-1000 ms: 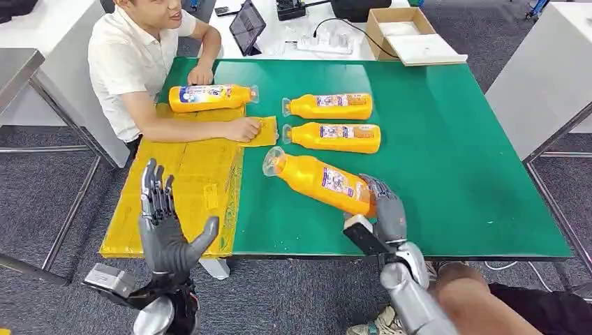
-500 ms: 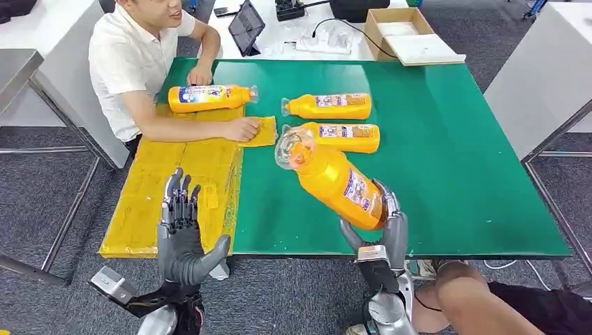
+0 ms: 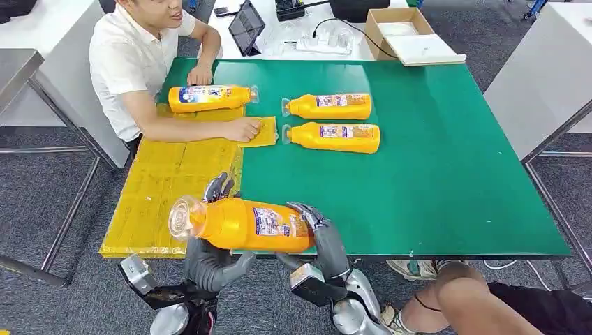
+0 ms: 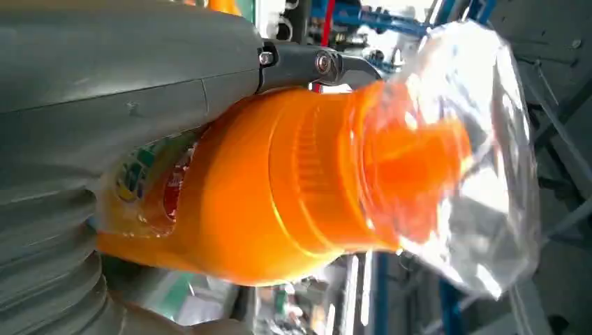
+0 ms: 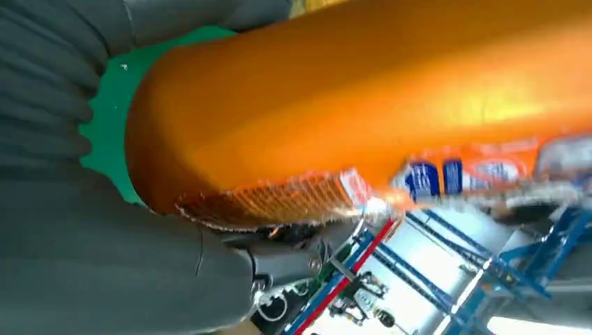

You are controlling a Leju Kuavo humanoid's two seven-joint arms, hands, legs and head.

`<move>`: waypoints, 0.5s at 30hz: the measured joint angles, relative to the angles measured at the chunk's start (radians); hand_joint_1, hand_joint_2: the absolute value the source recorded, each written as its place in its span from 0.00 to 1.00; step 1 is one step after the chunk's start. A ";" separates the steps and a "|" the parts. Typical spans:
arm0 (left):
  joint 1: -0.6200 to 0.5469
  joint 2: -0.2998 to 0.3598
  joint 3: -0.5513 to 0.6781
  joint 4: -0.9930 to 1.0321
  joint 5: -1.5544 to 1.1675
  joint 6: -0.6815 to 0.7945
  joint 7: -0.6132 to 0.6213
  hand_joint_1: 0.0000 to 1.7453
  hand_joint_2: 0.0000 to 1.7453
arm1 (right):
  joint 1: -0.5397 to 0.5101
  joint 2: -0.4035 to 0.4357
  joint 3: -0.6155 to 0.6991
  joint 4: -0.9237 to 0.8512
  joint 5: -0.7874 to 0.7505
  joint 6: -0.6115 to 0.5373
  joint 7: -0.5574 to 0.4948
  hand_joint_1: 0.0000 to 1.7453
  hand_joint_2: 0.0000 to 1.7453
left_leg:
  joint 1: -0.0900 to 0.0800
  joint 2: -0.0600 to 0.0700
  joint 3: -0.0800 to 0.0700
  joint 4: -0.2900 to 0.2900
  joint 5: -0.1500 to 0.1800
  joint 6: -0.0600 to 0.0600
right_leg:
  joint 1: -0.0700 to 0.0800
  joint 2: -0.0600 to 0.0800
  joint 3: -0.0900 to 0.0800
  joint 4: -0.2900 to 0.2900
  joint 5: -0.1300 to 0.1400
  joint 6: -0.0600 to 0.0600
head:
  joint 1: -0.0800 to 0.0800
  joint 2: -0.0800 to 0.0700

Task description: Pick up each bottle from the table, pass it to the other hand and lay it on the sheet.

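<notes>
An orange bottle [image 3: 244, 225] with a clear plastic-wrapped cap hangs level over the table's front edge, cap toward the yellow sheet [image 3: 160, 181]. My right hand [image 3: 321, 241] grips its base end; the right wrist view has the bottle [image 5: 363, 105] lying across that hand [image 5: 105, 265]. My left hand [image 3: 209, 262] is behind the bottle's neck end, fingers up behind it and thumb spread below. In the left wrist view the bottle [image 4: 293, 188] lies against the left hand [image 4: 105, 105]. One bottle [image 3: 209, 98] lies on the sheet's far end. Two more bottles [image 3: 328, 106] [image 3: 334, 137] lie on the green table [image 3: 433, 174].
A person in a white shirt sits at the table's far left corner, one hand [image 3: 244, 129] pressing the sheet's edge. A tablet, a power strip and an open cardboard box [image 3: 405, 35] stand beyond the table. A person's knee [image 3: 475, 300] is near my right arm.
My right hand lifted the near bottle off the table and swung it left, turning it level. My left hand moved right to meet the bottle's neck end.
</notes>
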 measured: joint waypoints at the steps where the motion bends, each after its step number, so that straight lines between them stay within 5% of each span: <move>1: -0.004 0.000 0.000 0.007 0.059 -0.045 0.026 0.00 1.00 | -0.008 0.001 0.010 0.013 0.002 -0.002 -0.009 1.00 1.00 | 0.000 0.000 0.000 0.000 0.000 0.000 | 0.000 0.000 0.000 0.000 0.000 0.000 | 0.000 0.000; 15: -0.040 -0.004 0.007 0.056 0.255 -0.141 0.105 0.00 1.00 | -0.077 0.018 0.079 0.115 -0.035 -0.007 -0.049 1.00 1.00 | 0.000 0.000 0.000 0.000 0.000 0.000 | 0.000 0.000 0.000 0.000 0.000 0.000 | 0.000 0.000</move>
